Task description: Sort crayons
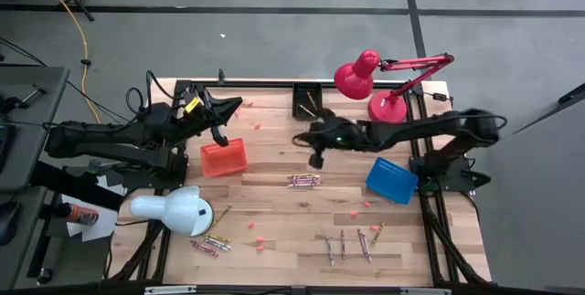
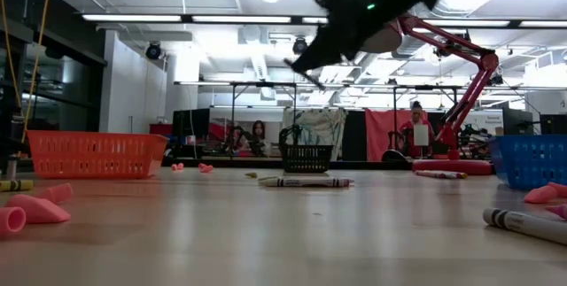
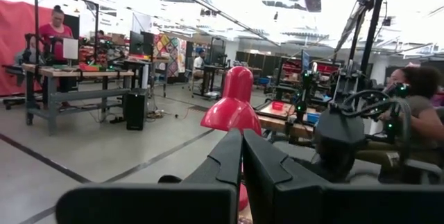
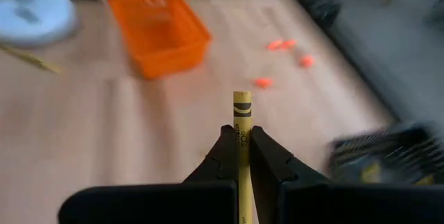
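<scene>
**Yellow crayon held aloft by right arm, mid-counter**

The wooden counter [image 1: 274,217] is seen whole only from above. Three baskets are set on it: an orange basket [image 1: 223,157] at the left, a blue basket [image 1: 391,179] at the right, and a black basket [image 1: 308,100] at the far edge. A red desk lamp [image 1: 379,80] stands at the far right corner, a white lamp [image 1: 174,209] at the near left.

The left gripper [image 1: 222,139] is parked above the orange basket's far edge; its fingers are closed together with nothing between them, as its wrist view shows.

The right gripper [image 1: 316,159] hangs over mid-counter, clear of the surface. Its fingers are pinched onto a yellow crayon [image 4: 241,130], gripped along the shaft with the tip projecting forward.

Loose crayons remain on the counter: a bunch [image 1: 303,181] near the centre, another bunch [image 1: 211,244] beside the white lamp, and scattered ones [image 1: 352,243] along the near edge. Small pink chips [image 1: 260,241] are strewn about.

Risk, as judged: the grip is narrow and off the crayon's middle, so a fast swing could let it pivot or slip, dropping it short of its basket or into the wrong one.

The right wrist view reveals the crayon; from above it cannot be made out. The low view confirms the gripper's height off the counter.
</scene>
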Controlling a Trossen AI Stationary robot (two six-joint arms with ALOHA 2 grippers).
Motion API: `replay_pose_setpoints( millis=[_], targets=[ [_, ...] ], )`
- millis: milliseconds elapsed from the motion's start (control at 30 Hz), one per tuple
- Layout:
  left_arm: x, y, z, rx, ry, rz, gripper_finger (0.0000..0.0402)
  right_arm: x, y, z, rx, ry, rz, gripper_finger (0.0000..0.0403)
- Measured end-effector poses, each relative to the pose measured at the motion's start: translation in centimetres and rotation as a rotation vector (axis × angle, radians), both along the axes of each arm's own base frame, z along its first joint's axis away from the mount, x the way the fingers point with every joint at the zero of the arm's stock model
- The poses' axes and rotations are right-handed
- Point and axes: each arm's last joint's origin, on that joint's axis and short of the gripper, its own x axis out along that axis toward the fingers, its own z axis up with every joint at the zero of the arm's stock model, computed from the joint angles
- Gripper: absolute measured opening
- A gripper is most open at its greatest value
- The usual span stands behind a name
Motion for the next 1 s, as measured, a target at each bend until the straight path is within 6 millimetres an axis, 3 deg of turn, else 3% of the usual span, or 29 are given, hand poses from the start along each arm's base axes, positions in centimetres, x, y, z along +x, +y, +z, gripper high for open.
replay_pose_setpoints(
  millis=[167,300,433,600,1000],
  targets=[
    [0.0,0.0,0.0,0.0,0.0,0.0,0.0003,3.3,-2.9,-2.1,-0.333,0.235,-0.09,0.0001],
    [0.0,0.0,0.0,0.0,0.001,0.0,0.0003,5.3,-5.8,-3.7,-0.421,0.331,-0.166,0.0001],
    [0.0,0.0,0.0,0.0,0.001,0.0,0.0003,6.0,-8.7,-5.7,-0.427,0.41,-0.249,0.0001],
    [0.0,0.0,0.0,0.0,0.0,0.0,0.0003,5.6,-11.0,-5.9,-0.352,0.393,-0.371,0.0001],
    [0.0,0.0,0.0,-0.005,0.004,0.02,0.0003,5.2,-11.7,-5.8,-0.179,0.276,-0.501,0.0069]
  ],
)
